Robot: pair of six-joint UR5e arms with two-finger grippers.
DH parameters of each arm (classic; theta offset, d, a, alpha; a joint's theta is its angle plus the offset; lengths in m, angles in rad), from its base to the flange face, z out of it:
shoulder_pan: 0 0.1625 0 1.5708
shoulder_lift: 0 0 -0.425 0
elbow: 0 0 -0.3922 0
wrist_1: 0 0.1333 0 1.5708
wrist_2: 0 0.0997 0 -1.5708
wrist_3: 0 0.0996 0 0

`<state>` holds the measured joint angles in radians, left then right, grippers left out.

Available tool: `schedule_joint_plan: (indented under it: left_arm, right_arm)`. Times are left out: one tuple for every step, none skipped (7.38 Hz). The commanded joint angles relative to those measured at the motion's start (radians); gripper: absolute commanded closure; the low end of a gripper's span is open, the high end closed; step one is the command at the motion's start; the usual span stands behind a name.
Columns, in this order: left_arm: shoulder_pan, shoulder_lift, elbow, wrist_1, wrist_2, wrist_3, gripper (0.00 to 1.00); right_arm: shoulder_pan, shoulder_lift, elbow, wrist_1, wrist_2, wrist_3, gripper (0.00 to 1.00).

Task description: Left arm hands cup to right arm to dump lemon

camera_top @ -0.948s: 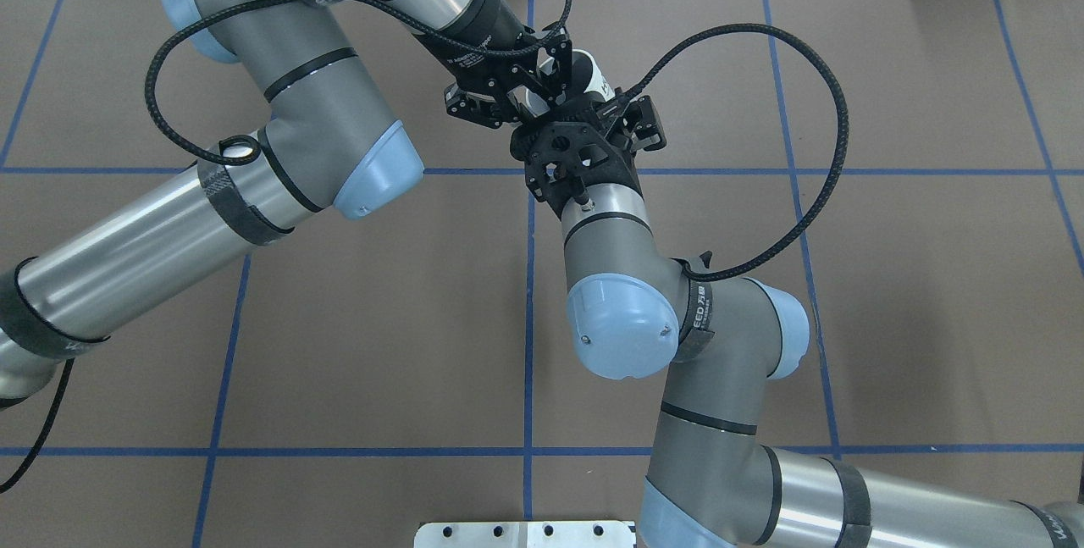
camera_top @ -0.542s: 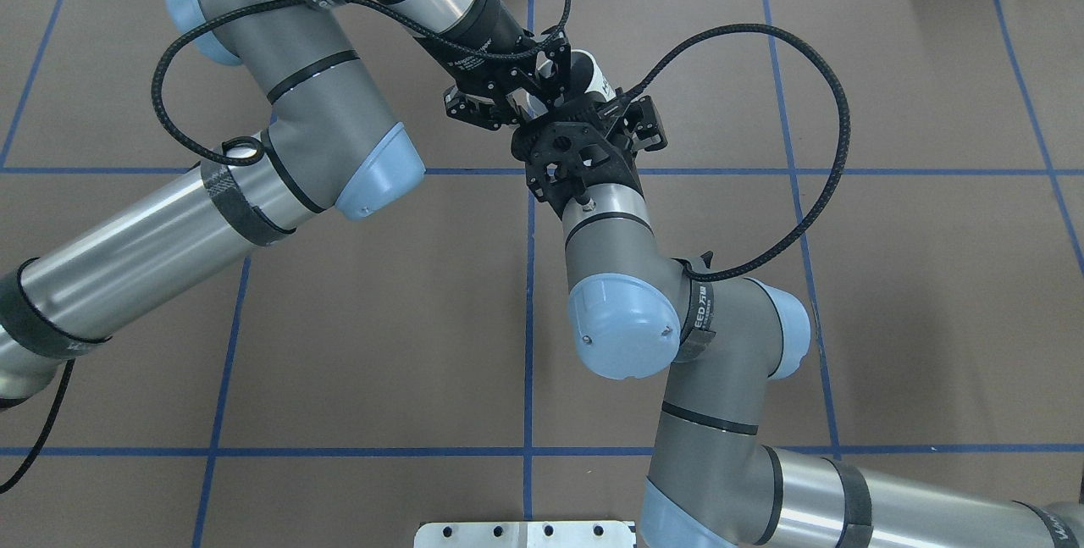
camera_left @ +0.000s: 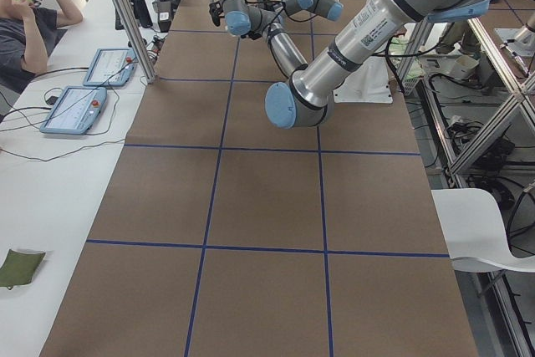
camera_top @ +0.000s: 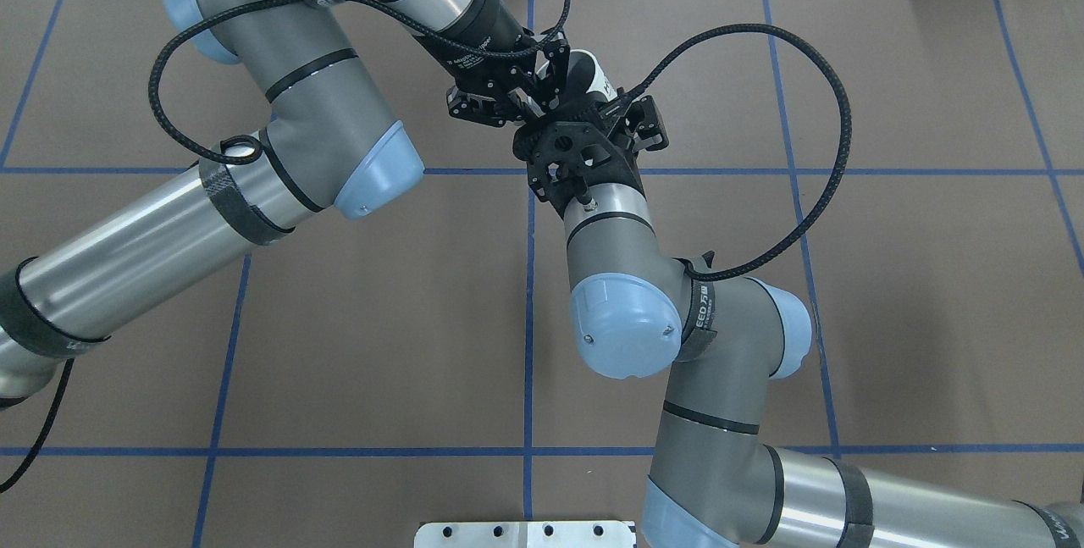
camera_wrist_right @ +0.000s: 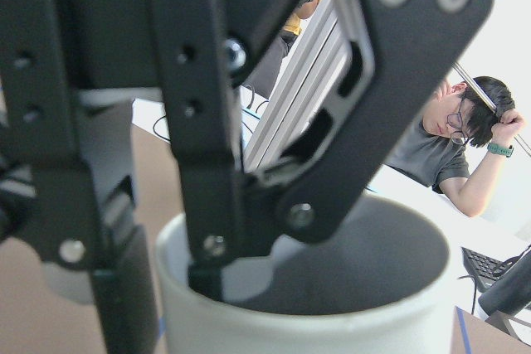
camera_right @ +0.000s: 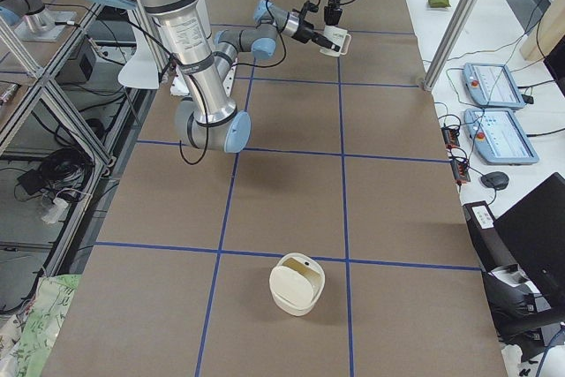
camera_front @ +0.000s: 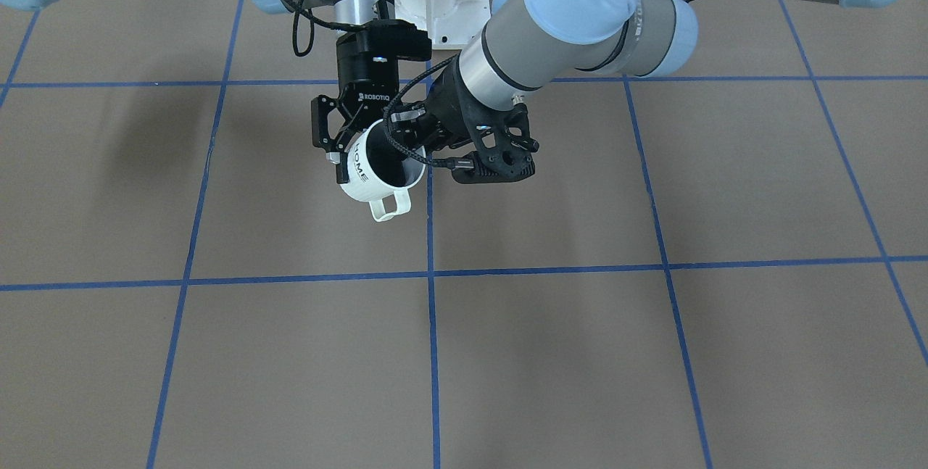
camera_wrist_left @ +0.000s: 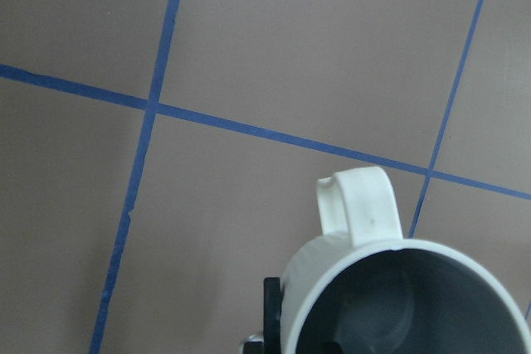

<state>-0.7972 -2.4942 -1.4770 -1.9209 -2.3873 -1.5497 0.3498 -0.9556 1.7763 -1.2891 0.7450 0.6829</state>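
You have the cup [camera_front: 380, 168] up off the tabletop [camera_front: 580, 353], tilted, its mouth toward the left gripper [camera_front: 407, 144] and its handle toward your side. The right gripper [camera_front: 345, 154] reaches in from the side against the cup's opposite flank. Well apart, at the tabletop's right-arm end, a round container [camera_right: 297, 283] lies on the surface.

A cream round container [camera_right: 297, 284] sits on the brown, blue-taped table [camera_right: 397, 218].

Overhead and front cameras look steeply down from opposite sides of the brown blue-taped table [camera_top: 931, 319]; side cameras watch from its ends; both wrist cameras share the off-white mug [camera_wrist_left: 390, 288], close up.
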Motion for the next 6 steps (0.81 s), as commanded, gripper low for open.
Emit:
schedule_joint_plan:
  left_arm:
    - [-0.004,0.000,0.000,0.006,-0.003,-0.033,1.00]
    - [-0.005,0.000,0.000,0.003,-0.004,-0.032,1.00]
    - [-0.007,0.000,0.000,0.003,-0.004,-0.027,1.00]
    - [-0.011,0.000,0.000,0.002,-0.004,-0.026,1.00]
    - [-0.014,0.000,0.000,0.002,-0.004,-0.026,1.00]
    - [-0.046,0.000,0.006,0.008,-0.003,-0.027,1.00]
  right_arm:
    - [0.000,-0.002,0.000,0.007,-0.003,0.003,0.00]
    - [0.000,-0.005,0.000,0.007,-0.003,0.001,0.00]
    - [-0.002,-0.005,-0.001,0.007,-0.003,0.001,0.00]
    - [-0.002,-0.005,0.000,0.007,-0.003,0.003,0.00]
    - [-0.002,-0.005,0.000,0.007,-0.003,0.003,0.00]
    - [0.000,-0.005,0.000,0.007,-0.003,0.003,0.00]
